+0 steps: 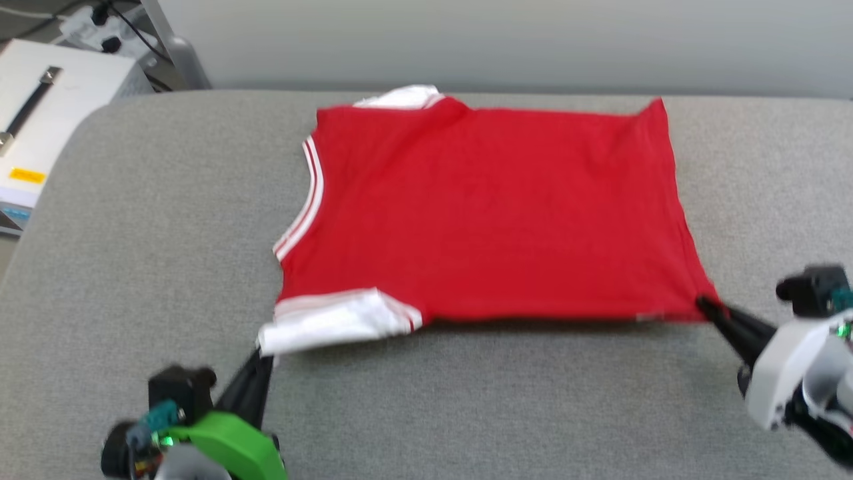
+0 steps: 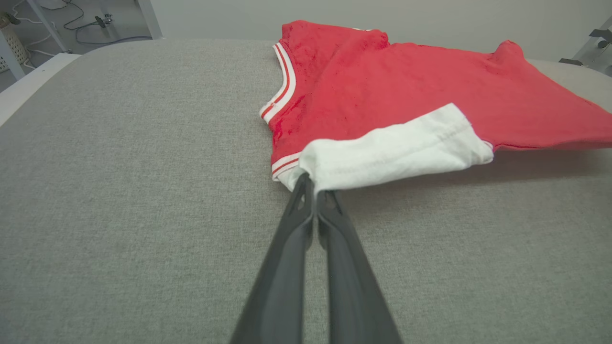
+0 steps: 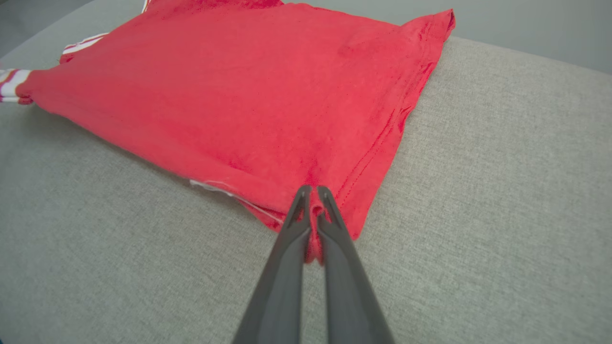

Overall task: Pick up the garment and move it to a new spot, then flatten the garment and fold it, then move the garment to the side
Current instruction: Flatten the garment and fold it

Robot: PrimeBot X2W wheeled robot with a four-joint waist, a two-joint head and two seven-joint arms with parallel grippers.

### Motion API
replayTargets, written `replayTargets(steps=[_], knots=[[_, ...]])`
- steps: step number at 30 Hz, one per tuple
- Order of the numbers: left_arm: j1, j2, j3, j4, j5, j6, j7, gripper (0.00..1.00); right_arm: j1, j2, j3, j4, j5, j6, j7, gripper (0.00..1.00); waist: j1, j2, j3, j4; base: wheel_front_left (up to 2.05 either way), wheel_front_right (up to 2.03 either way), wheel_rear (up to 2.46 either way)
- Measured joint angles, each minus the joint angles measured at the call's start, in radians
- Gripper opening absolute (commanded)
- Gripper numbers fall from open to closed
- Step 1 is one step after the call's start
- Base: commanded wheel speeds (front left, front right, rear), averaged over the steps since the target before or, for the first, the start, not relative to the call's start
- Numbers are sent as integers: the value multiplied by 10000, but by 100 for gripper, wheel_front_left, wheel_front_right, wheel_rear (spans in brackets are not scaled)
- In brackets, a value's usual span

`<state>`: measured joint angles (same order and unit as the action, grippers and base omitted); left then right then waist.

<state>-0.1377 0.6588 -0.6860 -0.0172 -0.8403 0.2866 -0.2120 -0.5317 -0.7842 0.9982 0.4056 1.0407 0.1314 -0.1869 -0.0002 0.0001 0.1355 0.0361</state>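
The shirt [image 1: 493, 213] is lying spread out on the grey cloth-covered worktop [image 1: 166, 233], towards its far middle, with a plain red face turned up. Its neck opening, edged in red-and-white striped trim [image 1: 308, 200], is pointing to the robot's left, and its bottom hem is running along the right side.

The left pincer [image 1: 262, 355] is reaching in from the lower left with its two dark fingers pressed together on the outer corner of the near white sleeve [image 1: 330, 325]. In the left wrist view the left pincer [image 2: 313, 185] is pinching that corner just beside the sleeve's [image 2: 392, 153] striped cuff. The other white sleeve [image 1: 402, 97] is peeking out at the shirt's far edge.

The right pincer [image 1: 705, 305] is coming in from the lower right and gripping the near corner of the hem. In the right wrist view the right pincer [image 3: 313, 191] is closed on a bunch of red cloth, which is showing between the fingers.

Between the two grips the shirt's near edge is stretching in a fairly straight line and seems to be sitting slightly off the worktop, throwing a dark shadow beneath it. The far part is resting flat.

A white box [image 1: 46, 100] is standing beyond the worktop's far left corner, with cables [image 1: 120, 27] lying behind it.
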Motion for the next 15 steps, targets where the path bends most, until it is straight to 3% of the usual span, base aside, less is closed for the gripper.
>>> replayTargets(steps=[7,15], knots=[[1506,-242,-247,40,-746,100,-13,0,2206,-284,-497,-577,307,0,-44,0,0,0,-669,110,0,0,0],[2548,-56,-550,-102,-1480,-96,617,0,4146,-510,-1304,-1131,337,0,21,0,0,0,-1053,108,0,0,0]])
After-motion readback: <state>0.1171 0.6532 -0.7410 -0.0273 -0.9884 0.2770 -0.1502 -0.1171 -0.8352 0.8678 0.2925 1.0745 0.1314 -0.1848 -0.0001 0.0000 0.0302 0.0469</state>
